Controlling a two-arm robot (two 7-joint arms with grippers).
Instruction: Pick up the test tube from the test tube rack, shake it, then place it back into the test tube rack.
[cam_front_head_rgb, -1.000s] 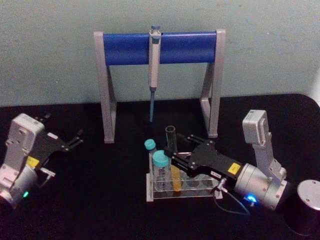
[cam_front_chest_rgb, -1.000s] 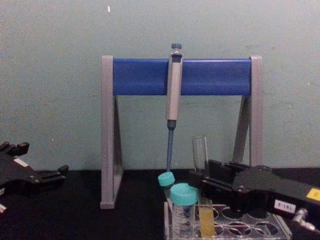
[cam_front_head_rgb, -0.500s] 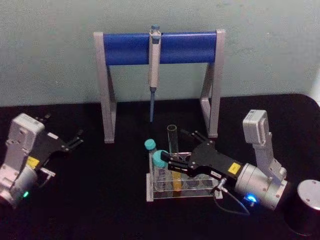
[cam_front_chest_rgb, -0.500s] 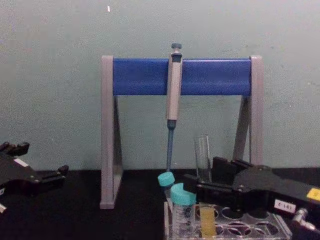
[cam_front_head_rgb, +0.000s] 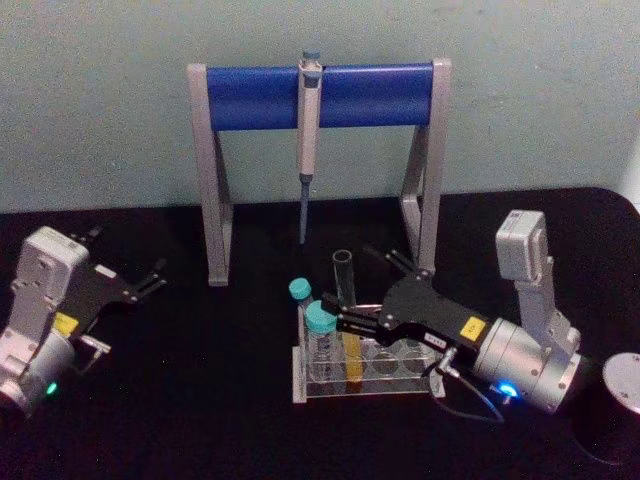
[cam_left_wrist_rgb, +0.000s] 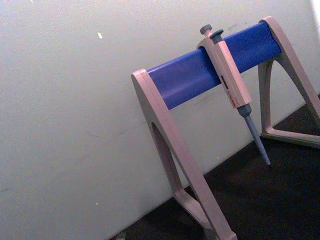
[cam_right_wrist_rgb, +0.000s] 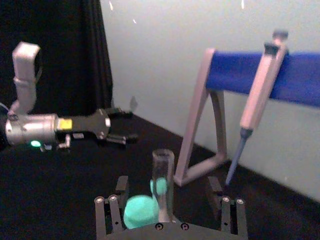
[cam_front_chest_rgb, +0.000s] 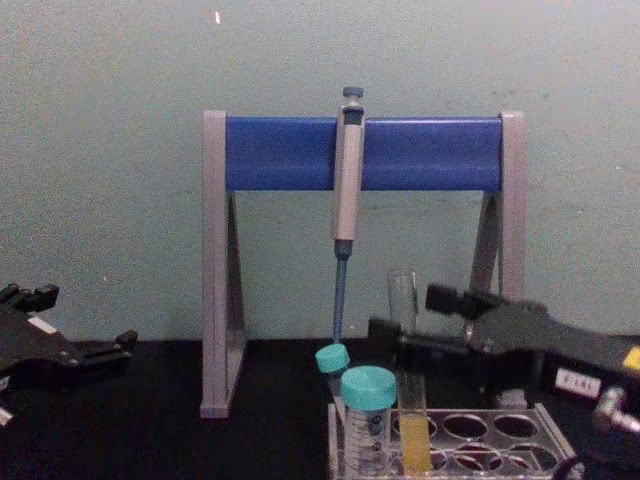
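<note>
The tube (cam_front_chest_rgb: 408, 400), yellow liquid low inside, stands in the rack (cam_front_chest_rgb: 520, 455) beside two teal-capped vials (cam_front_chest_rgb: 367, 415). The right gripper (cam_front_head_rgb: 365, 290) straddles it, fingers apart. The left gripper (cam_front_head_rgb: 150, 278) rests far left, spread.

Upright test tube (cam_front_head_rgb: 345, 310), yellow-orange liquid low, seemingly seated in clear test tube rack (cam_front_head_rgb: 400, 386).

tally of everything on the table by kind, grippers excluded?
Test tube: 1
Teal-capped vials: 2
Test tube rack: 1
Pipette: 1
Pipette stand: 1
Total: 6
</note>
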